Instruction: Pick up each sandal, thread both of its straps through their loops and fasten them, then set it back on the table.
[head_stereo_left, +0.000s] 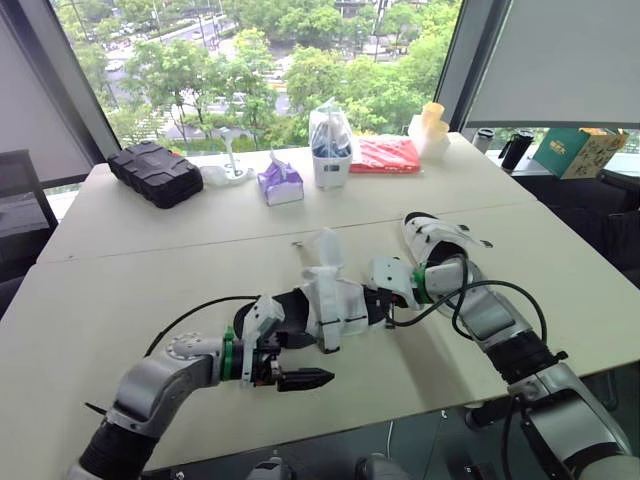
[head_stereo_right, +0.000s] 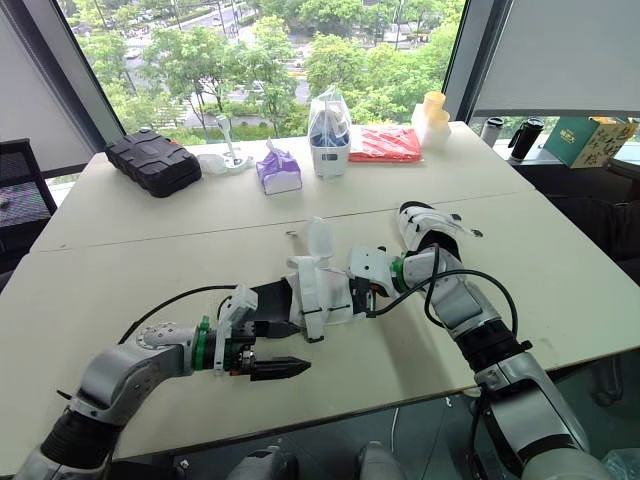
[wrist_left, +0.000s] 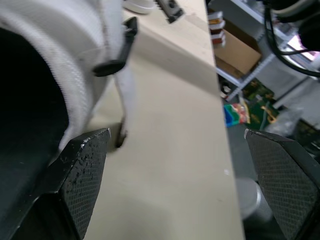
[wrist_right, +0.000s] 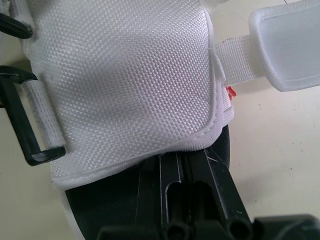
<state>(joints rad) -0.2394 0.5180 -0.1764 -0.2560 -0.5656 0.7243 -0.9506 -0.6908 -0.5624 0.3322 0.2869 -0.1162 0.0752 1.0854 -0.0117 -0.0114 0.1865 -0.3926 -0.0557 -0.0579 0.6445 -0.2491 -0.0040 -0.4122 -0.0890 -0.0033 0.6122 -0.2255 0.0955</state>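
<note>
Sandal (head_stereo_left: 325, 300) down on the table (head_stereo_left: 180, 250), close to its near edge, right gripper (wrist_right: 182, 165) on it!

Black sole, white woven flap, and one white strap (wrist_right: 280, 50) sticks out loose while a black loop (wrist_right: 20, 125) hangs free at the flap's other side. The right gripper has its fingers drawn together on the sandal, tips tucked under the flap's edge. The left gripper (head_stereo_left: 305, 379) hovers just over the table's near edge, right beside the sandal's heel end, fingers spread wide and holding nothing. A second sandal (head_stereo_left: 432, 238) lies flat on the table farther in, behind the right wrist. Along the table's far side sit a purple tissue box (head_stereo_left: 281, 183) and a black case (head_stereo_left: 155, 172).
</note>
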